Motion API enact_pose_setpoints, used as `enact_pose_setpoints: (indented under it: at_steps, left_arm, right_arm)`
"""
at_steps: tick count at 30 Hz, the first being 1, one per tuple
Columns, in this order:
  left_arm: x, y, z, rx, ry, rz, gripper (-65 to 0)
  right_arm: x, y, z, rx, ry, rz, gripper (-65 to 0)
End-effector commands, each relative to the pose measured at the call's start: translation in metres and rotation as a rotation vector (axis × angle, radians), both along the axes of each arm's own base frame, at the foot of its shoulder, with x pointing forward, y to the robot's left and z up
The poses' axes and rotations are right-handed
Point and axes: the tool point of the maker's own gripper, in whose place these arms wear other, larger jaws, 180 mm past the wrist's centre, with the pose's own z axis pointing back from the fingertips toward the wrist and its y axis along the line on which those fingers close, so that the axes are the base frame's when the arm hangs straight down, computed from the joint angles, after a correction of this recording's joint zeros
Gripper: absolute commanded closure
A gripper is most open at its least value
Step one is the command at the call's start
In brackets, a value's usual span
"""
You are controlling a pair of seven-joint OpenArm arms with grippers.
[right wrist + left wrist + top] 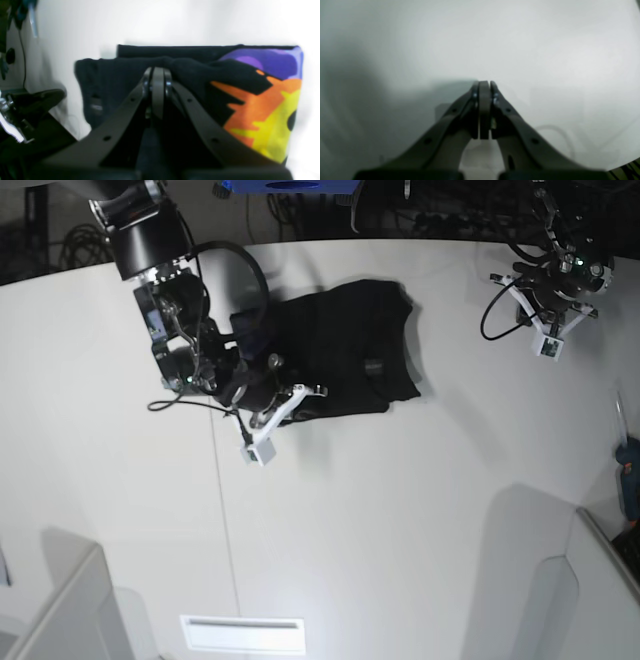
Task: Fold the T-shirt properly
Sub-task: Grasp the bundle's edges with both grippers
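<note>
On the white worktop (400,510) toward its far edge lies the T-shirt (340,350), partly folded. Right hand (158,71) pinched shut at its edge, maybe gripping cloth for another fold; left hand (484,83) shut, empty, parked aside.

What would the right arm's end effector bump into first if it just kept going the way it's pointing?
Probably the T-shirt. The right end effector is shut with its tips right at a raised fold of black cloth, so it would likely press into that fold almost at once. Whether it already touches is hard to judge.
</note>
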Motion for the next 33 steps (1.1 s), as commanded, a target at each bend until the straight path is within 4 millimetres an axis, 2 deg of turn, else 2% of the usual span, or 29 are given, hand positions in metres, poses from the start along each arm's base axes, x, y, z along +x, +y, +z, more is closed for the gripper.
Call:
enact_pose_setpoints:
  at_steps: [1, 5, 8, 11, 14, 17, 19, 21, 25, 28, 30, 33]
  left_arm:
    - [0.007, 0.002, 0.008, 0.007, -0.033, -0.013, 0.0]
    - [0.006, 0.001, 0.008, 0.006, -0.031, -0.016, 0.0]
    - [0.007, 0.000, 0.008, 0.007, -0.031, -0.022, 0.0]
    - [0.008, -0.001, 0.010, 0.008, -0.036, -0.023, 0.0]
    - [0.012, -0.003, 0.016, 0.015, -0.057, -0.031, 0.0]
    - [0.021, -0.015, 0.028, 0.004, -0.110, -0.033, 0.0]
    - [0.026, -0.024, 0.034, -0.007, -0.140, -0.034, 0.0]
    - [0.032, -0.034, 0.040, -0.028, -0.172, -0.031, -0.3]
    - [0.046, -0.058, 0.051, -0.176, -0.255, -0.025, -36.5]
    - [0.050, -0.076, 0.060, -0.308, -0.280, -0.032, -54.1]
    - [0.057, -0.086, 0.068, -0.375, -0.295, -0.044, -59.6]
    - [0.067, -0.099, 0.072, -0.412, -0.297, -0.060, -60.1]
  right_arm:
    - [0.014, -0.003, 0.008, 0.010, -0.044, -0.022, 0.0]
    - [0.018, -0.012, -0.009, -0.003, -0.033, -0.075, 0.0]
    - [0.019, -0.010, -0.005, 0.006, -0.048, -0.076, 0.0]
    - [0.016, -0.001, 0.019, 0.041, -0.111, -0.059, 0.0]
    - [0.010, 0.009, 0.058, 0.090, -0.211, -0.035, 0.0]
    - [0.003, 0.008, 0.084, 0.106, -0.287, -0.015, 0.0]
    - [-0.002, 0.009, 0.093, 0.116, -0.309, -0.008, 0.0]
    - [-0.005, 0.005, 0.094, 0.105, -0.315, -0.004, 0.0]
    - [-0.007, -0.003, 0.087, 0.080, -0.304, -0.001, 0.0]
    - [-0.012, -0.005, 0.083, 0.075, -0.291, -0.001, 0.0]
    - [-0.012, -0.013, 0.080, 0.070, -0.283, -0.025, 0.0]
    - [-0.011, -0.033, 0.073, 0.060, -0.265, -0.091, 0.0]
